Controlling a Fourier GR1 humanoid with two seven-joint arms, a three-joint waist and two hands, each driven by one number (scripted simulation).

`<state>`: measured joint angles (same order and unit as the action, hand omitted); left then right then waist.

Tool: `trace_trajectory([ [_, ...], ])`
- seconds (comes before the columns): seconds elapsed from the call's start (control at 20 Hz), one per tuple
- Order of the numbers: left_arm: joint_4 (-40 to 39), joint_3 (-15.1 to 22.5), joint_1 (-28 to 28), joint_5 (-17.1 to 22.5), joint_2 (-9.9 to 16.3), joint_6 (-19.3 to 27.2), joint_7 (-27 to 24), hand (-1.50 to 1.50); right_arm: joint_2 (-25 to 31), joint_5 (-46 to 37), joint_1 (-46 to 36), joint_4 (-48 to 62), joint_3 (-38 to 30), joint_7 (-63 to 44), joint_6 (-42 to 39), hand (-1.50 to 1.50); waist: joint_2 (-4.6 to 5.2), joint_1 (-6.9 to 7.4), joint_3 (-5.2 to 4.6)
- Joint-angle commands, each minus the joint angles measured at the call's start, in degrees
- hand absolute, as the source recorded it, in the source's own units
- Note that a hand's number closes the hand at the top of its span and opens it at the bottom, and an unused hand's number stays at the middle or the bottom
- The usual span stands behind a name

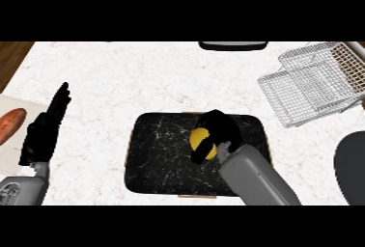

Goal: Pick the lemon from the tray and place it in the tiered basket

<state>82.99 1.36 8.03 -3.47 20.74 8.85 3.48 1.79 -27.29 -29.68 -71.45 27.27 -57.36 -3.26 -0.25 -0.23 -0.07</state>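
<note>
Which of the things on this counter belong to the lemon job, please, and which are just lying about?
Job: lemon, black tray, tiered basket, right hand curled round the lemon.
Lying about: sweet potato on a board, dark object at far edge, resting left hand.

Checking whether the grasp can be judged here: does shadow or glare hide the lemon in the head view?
Head view: even light, no glare; the lemon stays bright yellow on the dark tray, hidden only where the right hand and its black fingers cross it.
</note>
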Motion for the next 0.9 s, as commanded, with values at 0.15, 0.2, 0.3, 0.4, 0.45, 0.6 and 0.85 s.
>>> trace_trajectory([
  [0.15,0.2,-0.7,-2.4,-0.4,-0.1,0.8,-1.2,0.00,8.0,-5.3,8.6,-16.3,17.1,18.2,-5.6,1.50,-0.68,-0.92,0.10],
  [0.2,0.5,-1.7,-0.9,0.8,1.4,-1.0,0.3,0.00,11.0,-5.5,10.7,-21.4,16.3,19.7,-4.3,1.50,-0.63,-1.66,0.12],
  [0.3,-0.2,-1.2,-0.8,-0.2,0.0,0.6,0.4,0.00,11.9,-6.8,13.5,-29.7,15.1,19.1,0.1,1.50,-0.47,-1.96,0.09],
  [0.4,-0.4,-2.0,0.1,-0.1,0.7,0.3,0.1,0.00,13.3,-6.1,14.4,-37.6,11.3,17.6,1.8,1.50,-0.56,-2.39,0.08],
  [0.45,1.2,-2.9,-1.5,1.6,2.4,-2.1,0.5,0.00,15.0,-6.6,15.8,-38.1,9.0,20.5,4.6,1.50,-0.44,-1.47,0.13],
  [0.6,0.9,-2.1,-2.0,0.1,0.6,0.2,0.1,0.00,17.1,-10.0,13.0,-47.6,4.4,16.3,4.6,1.50,-0.45,-1.66,0.06],
  [0.85,-0.4,-1.2,1.1,-1.0,-0.9,0.2,0.5,0.00,18.7,-8.6,12.9,-58.5,-3.2,13.5,3.1,1.50,0.01,-0.84,0.03],
])
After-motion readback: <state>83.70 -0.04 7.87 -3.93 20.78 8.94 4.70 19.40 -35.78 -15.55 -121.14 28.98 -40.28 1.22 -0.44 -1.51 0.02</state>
